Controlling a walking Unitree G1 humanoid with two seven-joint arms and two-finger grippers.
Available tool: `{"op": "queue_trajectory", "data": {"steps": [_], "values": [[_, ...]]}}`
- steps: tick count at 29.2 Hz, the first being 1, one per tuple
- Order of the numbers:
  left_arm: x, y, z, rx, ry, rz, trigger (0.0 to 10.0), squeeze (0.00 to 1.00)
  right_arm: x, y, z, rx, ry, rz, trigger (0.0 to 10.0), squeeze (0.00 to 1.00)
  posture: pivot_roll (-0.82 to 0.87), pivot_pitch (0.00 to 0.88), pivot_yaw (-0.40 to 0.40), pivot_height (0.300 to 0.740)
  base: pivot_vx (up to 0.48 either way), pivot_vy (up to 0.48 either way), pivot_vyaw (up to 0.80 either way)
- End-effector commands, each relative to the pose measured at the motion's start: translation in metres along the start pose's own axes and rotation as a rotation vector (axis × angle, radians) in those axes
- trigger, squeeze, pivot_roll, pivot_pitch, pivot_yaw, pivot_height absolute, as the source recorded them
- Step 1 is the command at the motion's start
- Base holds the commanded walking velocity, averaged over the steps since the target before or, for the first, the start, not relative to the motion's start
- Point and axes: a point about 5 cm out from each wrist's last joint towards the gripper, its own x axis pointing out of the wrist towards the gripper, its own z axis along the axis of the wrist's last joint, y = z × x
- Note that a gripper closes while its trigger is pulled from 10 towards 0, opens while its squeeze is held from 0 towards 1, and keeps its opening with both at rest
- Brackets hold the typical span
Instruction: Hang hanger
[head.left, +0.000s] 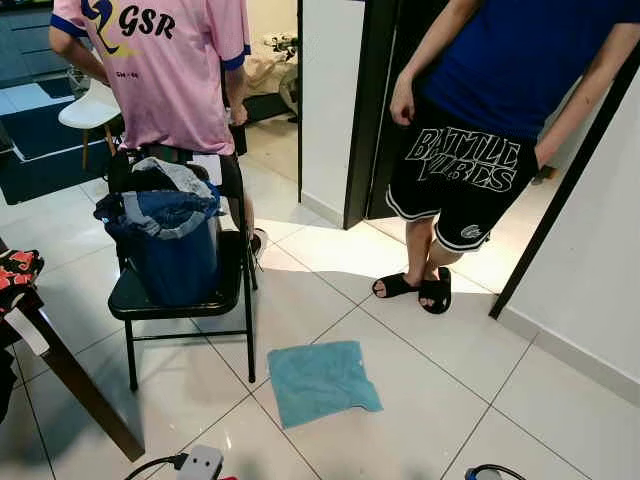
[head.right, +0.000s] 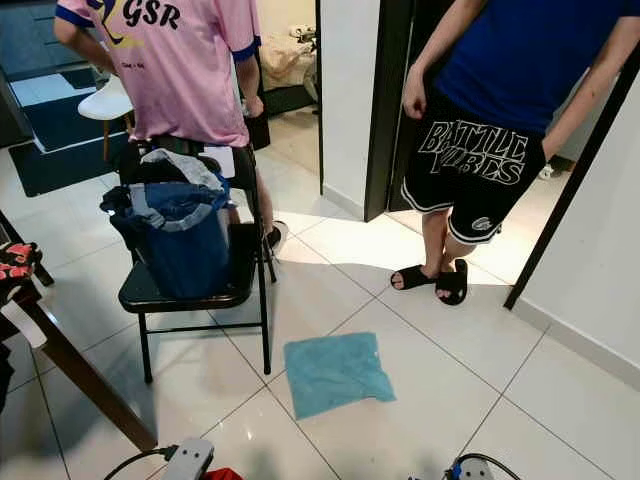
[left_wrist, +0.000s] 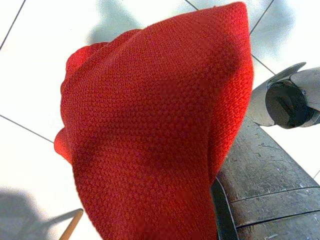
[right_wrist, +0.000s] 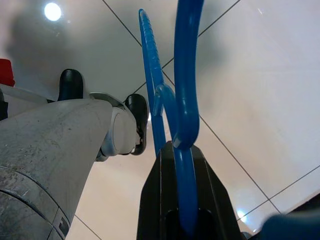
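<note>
Blue plastic hanger (right_wrist: 172, 95) sits clamped between the right gripper (right_wrist: 182, 200)'s black fingers above the white tiled floor (right_wrist: 250, 75), while the left gripper, its fingers hidden, carries a red knitted cloth (left_wrist: 150, 130); loosened grip could drop the hanger onto that floor.

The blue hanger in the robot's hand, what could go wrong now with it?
The right gripper clamps the blue hanger only at its lower end, so it might swing or twist loose. The red cloth draped over the left gripper could slide off. Two people and a teal towel on the floor may get in the way.
</note>
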Motion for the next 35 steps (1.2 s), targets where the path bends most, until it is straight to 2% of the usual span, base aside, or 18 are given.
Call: {"op": "queue_trajectory", "data": {"steps": [1, 29, 34, 35], "values": [[-0.0022, 0.0057, -0.0029, 0.021, 0.014, 0.011, 10.0, 0.0, 0.0007, 0.0032, -0.0021, -0.006, 0.006, 0.009, 10.0, 0.0, -0.05, 0.0, -0.018, 0.74, 0.0, 0.0, 0.0], [-0.0015, 0.0033, -0.0014, 0.022, 0.001, 0.001, 10.0, 0.0, 0.0002, 0.0014, -0.0018, 0.003, 0.002, 0.005, 10.0, 0.0, -0.05, 0.0, -0.022, 0.74, 0.0, 0.0, 0.0], [-0.0022, 0.0045, 0.0049, 0.124, -0.037, -0.01, 10.0, 0.0, 0.0006, 0.0031, -0.0016, 0.002, -0.002, 0.008, 10.0, 0.0, -0.05, 0.0, -0.016, 0.74, 0.0, 0.0, 0.0], [-0.0022, 0.0045, 0.0049, 0.124, -0.037, -0.01, 10.0, 0.0, 0.0006, 0.0031, -0.0016, 0.002, -0.002, 0.008, 10.0, 0.0, -0.05, 0.0, -0.016, 0.74, 0.0, 0.0, 0.0]]}}
